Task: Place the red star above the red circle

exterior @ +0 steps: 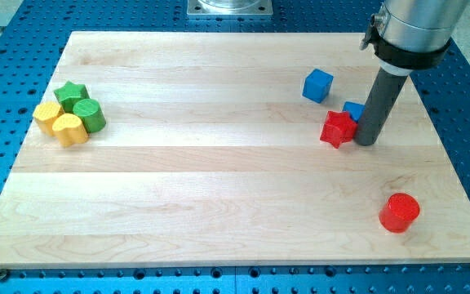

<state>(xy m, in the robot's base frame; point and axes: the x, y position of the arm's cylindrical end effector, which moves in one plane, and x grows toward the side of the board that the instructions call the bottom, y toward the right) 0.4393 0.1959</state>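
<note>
The red star (338,129) lies on the wooden board at the view's right, a little above mid-height. My tip (366,142) stands right beside it on its right side, touching or nearly touching it. The red circle (399,212) lies lower down, near the board's bottom right corner, well apart from the star and to the lower right of my tip. A small blue block (352,109) sits just behind the star, partly hidden by my rod.
A blue cube (317,85) lies up and to the left of the star. At the view's left a tight cluster holds a green star (71,95), a green cylinder (90,116), a yellow hexagon (48,117) and a yellow heart-like block (71,130).
</note>
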